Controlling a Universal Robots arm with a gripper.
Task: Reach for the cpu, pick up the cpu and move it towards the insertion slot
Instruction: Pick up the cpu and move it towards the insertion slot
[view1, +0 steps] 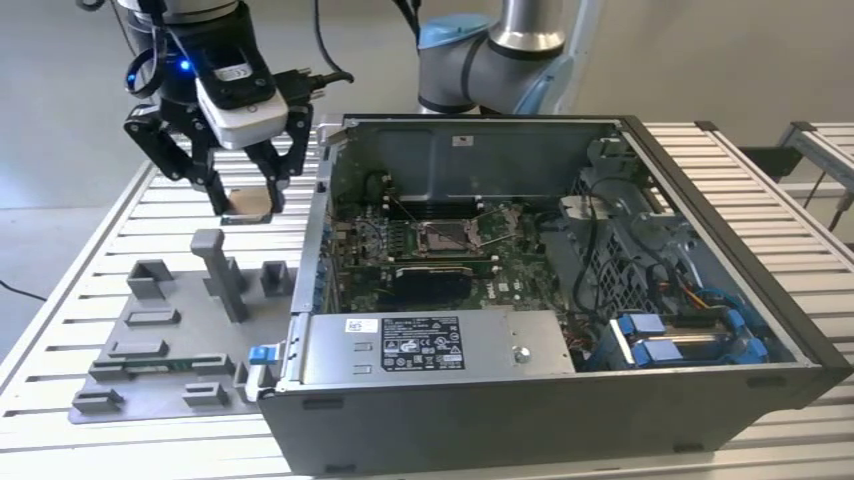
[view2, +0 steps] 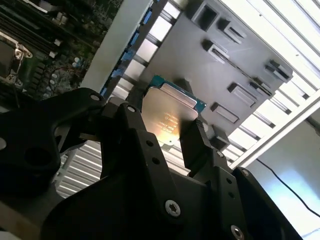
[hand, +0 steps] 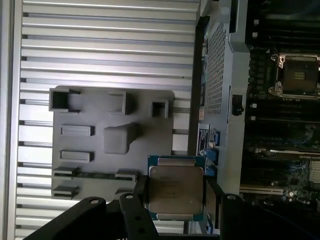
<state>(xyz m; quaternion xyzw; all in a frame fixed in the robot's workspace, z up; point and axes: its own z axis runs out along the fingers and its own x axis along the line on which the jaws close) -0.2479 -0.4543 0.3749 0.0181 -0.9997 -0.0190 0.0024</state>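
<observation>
cpu (view1: 247, 201) clenched in gripper (view1: 250, 208), raised over slatted worktop (view1: 80, 250) towards its far edge, on the exterior view's left.
held flat between both fingers, pale metal face and green rim plain in both wrist views; lifted clear of grey fixture plate (view1: 134, 345) with its blocks, posts and recesses. open computer case (view1: 721, 230) just beside, on the exterior view's right: green motherboard (view1: 360, 270) inside; insertion slot (view1: 447, 236) near board centre, silvery frame, thin lever, brownish-grey middle exposed; black rectangle (view1: 434, 283) on near side of slot; blue-tabbed bays (view1: 667, 340) and cables at near right corner. cpu outside case wall, well apart from slot.
</observation>
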